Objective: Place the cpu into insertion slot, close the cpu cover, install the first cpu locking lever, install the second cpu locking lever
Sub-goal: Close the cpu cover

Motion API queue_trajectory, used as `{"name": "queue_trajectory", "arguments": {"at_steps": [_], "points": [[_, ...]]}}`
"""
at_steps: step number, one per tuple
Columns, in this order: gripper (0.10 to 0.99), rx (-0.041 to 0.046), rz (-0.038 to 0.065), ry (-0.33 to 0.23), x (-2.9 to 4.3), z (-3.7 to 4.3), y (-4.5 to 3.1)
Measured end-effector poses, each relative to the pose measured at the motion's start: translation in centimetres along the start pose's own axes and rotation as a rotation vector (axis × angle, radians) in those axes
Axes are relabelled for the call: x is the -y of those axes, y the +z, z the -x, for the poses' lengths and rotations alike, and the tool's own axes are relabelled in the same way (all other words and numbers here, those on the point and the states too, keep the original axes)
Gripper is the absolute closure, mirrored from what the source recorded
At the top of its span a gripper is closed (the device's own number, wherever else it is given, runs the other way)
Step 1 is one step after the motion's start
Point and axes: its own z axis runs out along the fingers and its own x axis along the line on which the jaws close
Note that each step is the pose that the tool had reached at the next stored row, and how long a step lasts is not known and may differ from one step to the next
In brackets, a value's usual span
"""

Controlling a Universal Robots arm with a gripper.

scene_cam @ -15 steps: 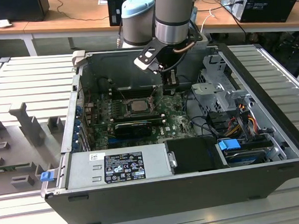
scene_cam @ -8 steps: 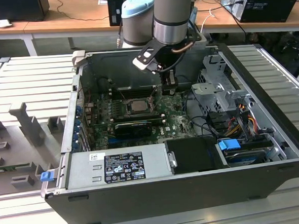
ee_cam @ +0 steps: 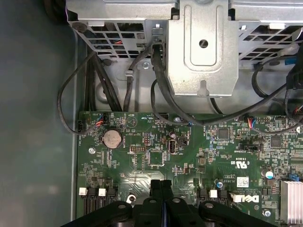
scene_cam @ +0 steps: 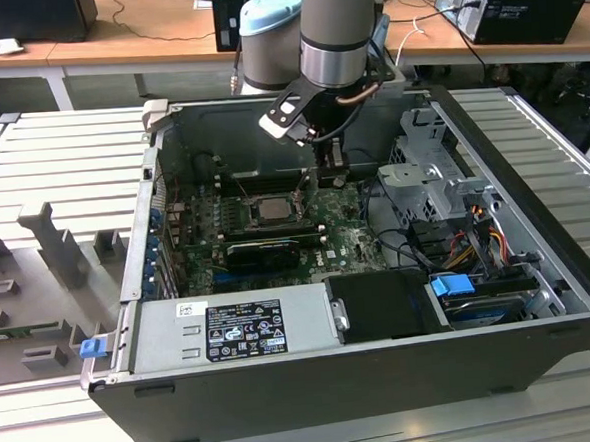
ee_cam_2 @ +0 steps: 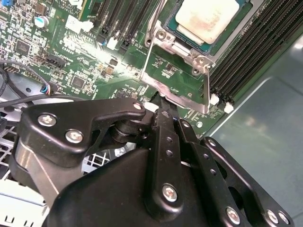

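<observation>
The jaws are pressed together, their tips down against a thin metal lever (ee_cam_2: 184,101) at the edge of the insertion slot (ee_cam_2: 182,47) in the second wrist view; the cpu (ee_cam_2: 206,19) lies in that slot, pale metal top up; whether the cpu cover is flat over it I cannot tell; around the slot spreads the green motherboard (ee_cam: 156,156); the arm (scene_cam: 333,28) reaches down into the open computer case (scene_cam: 540,296), which stands on the ribbed desk (scene_cam: 61,155).

Gripper (ee_cam_2: 161,108) black. Cpu (ee_cam_2: 207,19) beyond its tips pale silver-grey, perhaps smudged tan. Motherboard (ee_cam: 142,161) green. Memory slots (ee_cam_2: 251,52) black. Coin cell (ee_cam: 112,138) silver.
</observation>
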Motion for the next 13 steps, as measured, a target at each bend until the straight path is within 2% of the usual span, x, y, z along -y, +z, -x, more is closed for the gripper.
{"name": "queue_trajectory", "arguments": {"at_steps": [13], "points": [[0.980,0.0001,0.000,0.000,0.66,-0.01,-0.03]]}}
